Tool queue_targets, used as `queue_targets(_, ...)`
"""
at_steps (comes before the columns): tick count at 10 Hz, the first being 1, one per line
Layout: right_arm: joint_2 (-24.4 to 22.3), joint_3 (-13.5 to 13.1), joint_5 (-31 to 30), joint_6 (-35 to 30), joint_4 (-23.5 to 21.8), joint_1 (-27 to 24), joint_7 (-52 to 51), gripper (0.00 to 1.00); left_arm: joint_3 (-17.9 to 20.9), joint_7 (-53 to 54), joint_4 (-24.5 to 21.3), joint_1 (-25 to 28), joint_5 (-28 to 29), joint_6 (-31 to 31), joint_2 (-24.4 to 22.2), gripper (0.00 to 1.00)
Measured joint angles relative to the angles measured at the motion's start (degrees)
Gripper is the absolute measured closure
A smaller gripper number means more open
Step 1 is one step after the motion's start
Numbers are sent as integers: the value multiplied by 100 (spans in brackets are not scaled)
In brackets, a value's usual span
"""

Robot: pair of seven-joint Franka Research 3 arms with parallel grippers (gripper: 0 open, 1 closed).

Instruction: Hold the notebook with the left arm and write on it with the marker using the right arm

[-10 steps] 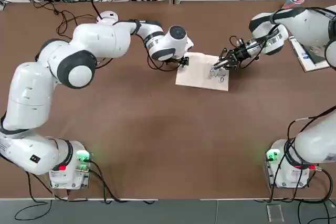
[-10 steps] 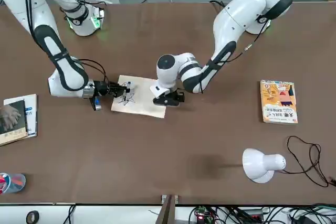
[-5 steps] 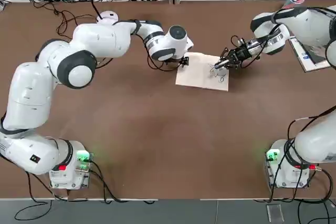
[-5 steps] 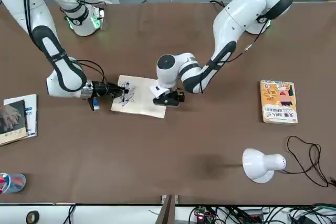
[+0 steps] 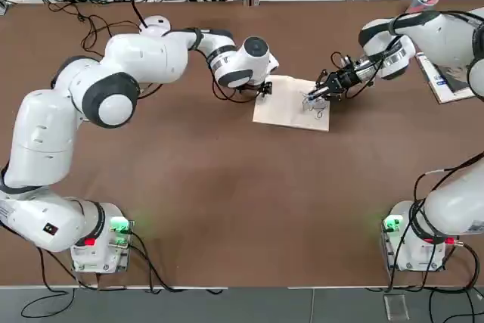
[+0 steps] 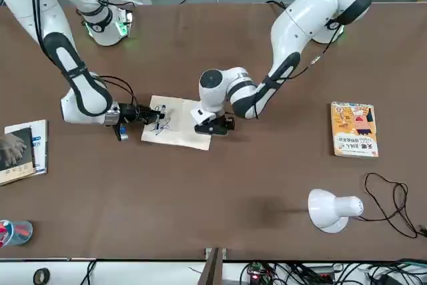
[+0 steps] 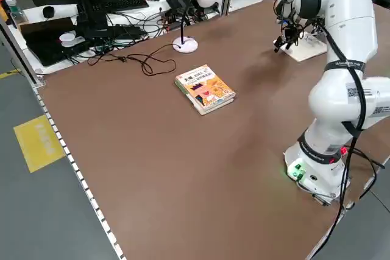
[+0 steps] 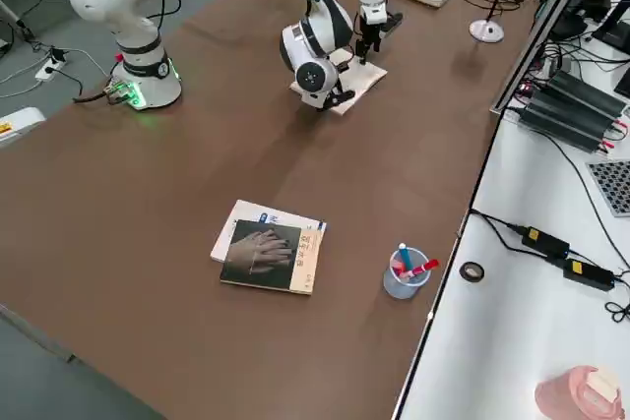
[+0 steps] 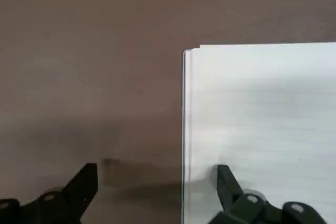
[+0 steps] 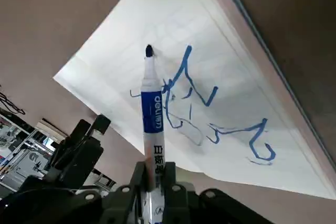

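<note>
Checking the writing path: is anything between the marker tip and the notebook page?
Nothing visible. The right gripper holds the marker with its tip at the marked notebook page; the left gripper straddles a far edge.

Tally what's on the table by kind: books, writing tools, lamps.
Books: 3, notebook, orange book, dark book
Markers: at least 3, marker in right gripper, others in pen cup
Pen cups: 1, pen cup
Lamps: 1, lamp
Total: at least 8
</note>
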Motion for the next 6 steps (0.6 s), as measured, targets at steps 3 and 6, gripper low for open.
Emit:
queue_targets(3, 3, 4, 3, 2, 0, 80, 3, 82, 0, 0, 0, 0, 0, 0, 0, 0)
queue_targets(6, 4, 7, 24, 7, 4, 133, 8, 82, 0, 0, 0, 0, 0, 0, 0, 0)
